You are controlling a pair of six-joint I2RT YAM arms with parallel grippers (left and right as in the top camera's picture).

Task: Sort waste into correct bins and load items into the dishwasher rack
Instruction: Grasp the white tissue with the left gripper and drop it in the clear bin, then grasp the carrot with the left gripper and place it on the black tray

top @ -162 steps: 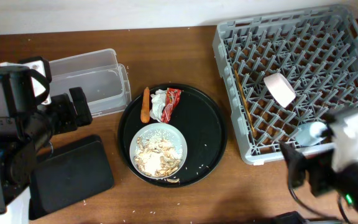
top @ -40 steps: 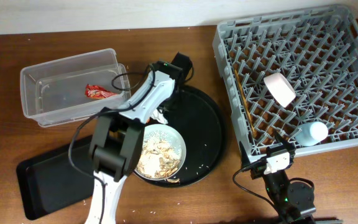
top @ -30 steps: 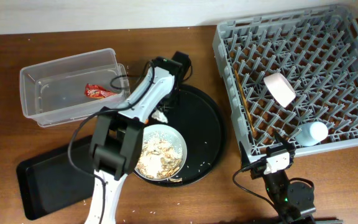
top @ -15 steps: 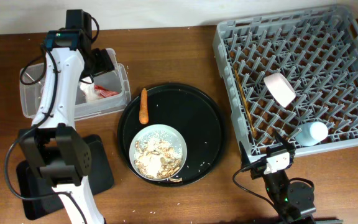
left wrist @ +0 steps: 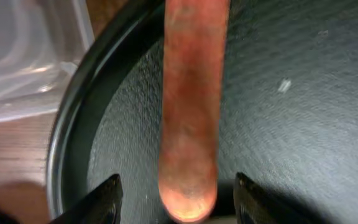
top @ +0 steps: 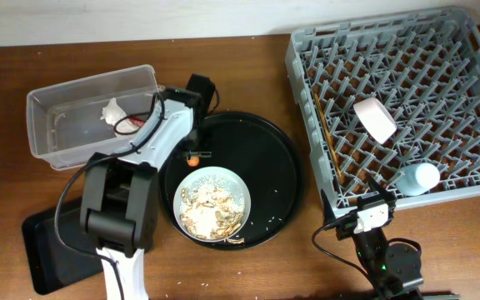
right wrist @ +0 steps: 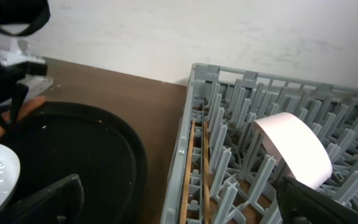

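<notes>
Left wrist: the spread-open left gripper (left wrist: 180,198) is straddling the small orange carrot (left wrist: 191,93), probably needing closing next.

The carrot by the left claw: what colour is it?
Orange, slightly reddish; the carrot shows best in the left wrist view.

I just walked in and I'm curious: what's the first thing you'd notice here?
The small orange carrot fills the left wrist view, lying on the large round black tray between the left arm's open jaws. On the right of the table, the large square grey plastic rack is the biggest thing, with a small white bowl tipped among its pegs.
</notes>
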